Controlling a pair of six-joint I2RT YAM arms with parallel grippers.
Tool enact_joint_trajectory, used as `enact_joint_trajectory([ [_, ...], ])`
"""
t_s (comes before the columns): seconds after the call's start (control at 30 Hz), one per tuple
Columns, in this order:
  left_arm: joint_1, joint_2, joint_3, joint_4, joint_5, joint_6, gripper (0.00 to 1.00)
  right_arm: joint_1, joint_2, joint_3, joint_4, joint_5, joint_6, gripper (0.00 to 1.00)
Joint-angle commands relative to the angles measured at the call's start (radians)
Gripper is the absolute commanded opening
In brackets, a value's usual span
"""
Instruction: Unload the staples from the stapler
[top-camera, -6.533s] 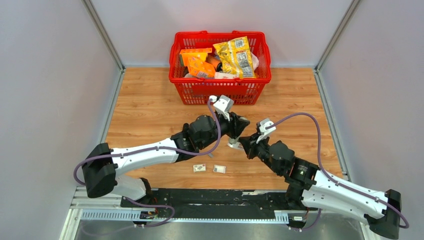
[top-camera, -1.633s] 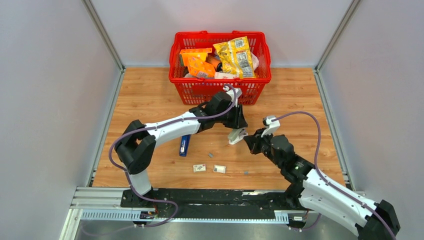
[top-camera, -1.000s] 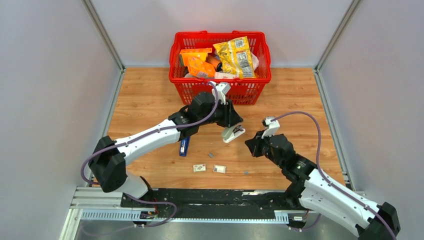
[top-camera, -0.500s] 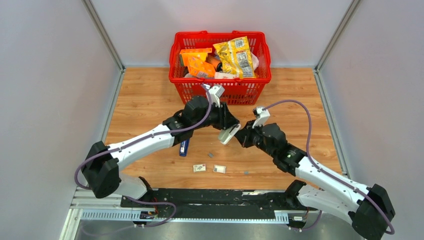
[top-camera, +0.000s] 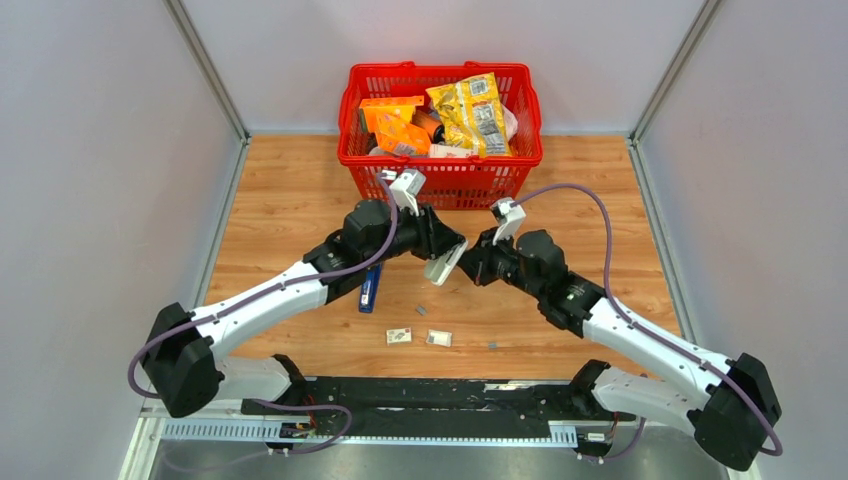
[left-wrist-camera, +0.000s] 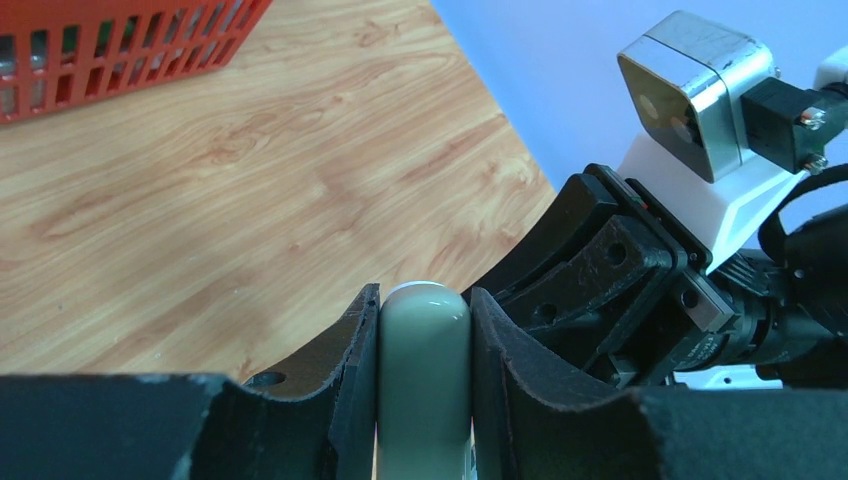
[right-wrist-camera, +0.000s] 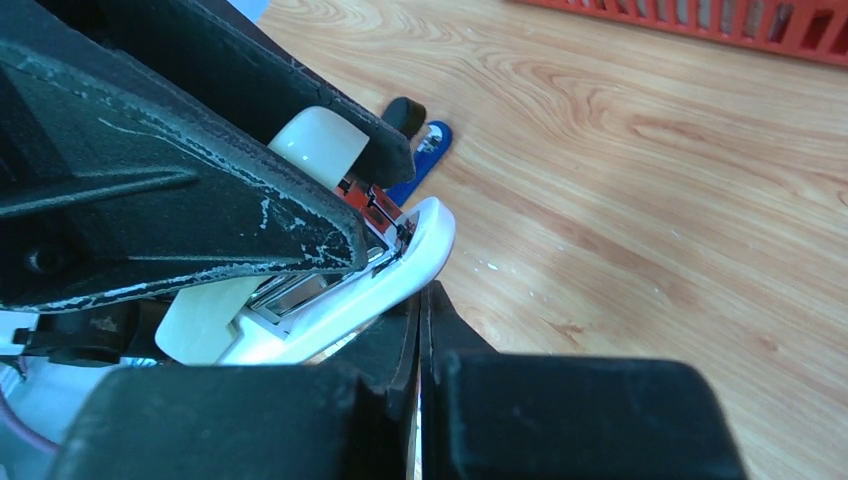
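No brand or label legible anywhere: print on the yellow bag (top-camera: 472, 112) and orange packs (top-camera: 392, 118) in the red basket (top-camera: 470, 185) too small to read. Same for two white packets (top-camera: 399, 336) below the jaws and a white mark on the blue tool (right-wrist-camera: 425, 150).

One stapler (right-wrist-camera: 395, 270), off-white with a rounded back, clamped side to side between the black fingers of the left gripper (left-wrist-camera: 423, 300). Held clear of the table (top-camera: 300, 200) and hinged open: white base swung away, red insert and bare metal magazine showing in the gap. Magazine's load hidden from every view.

Right gripper (right-wrist-camera: 422, 300) with jaws pressed fully together, holding nothing, tips right under the stapler's base. Touching or a hair apart, cannot tell.

Two short grey strips of staples (top-camera: 421, 310) loose on the wood. One just below the meeting grippers, near the packets. The other lower still, off to the right of the right jaws.

One blue tool below and left of the left jaws, partly under that arm. One basket beyond both grippers, apart from them.
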Motion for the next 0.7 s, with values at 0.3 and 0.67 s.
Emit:
enact_joint_trajectory([
  [0.3, -0.085, -0.022, -0.075, 0.121, 0.215, -0.069, 0.00, 0.014, 0.068, 0.286, 0.205, -0.201, -0.034, 0.00],
  [0.67, -0.087, -0.169, -0.002, -0.183, -0.060, 0.112, 0.00, 0.019, -0.032, 0.182, 0.070, -0.114, -0.084, 0.00],
])
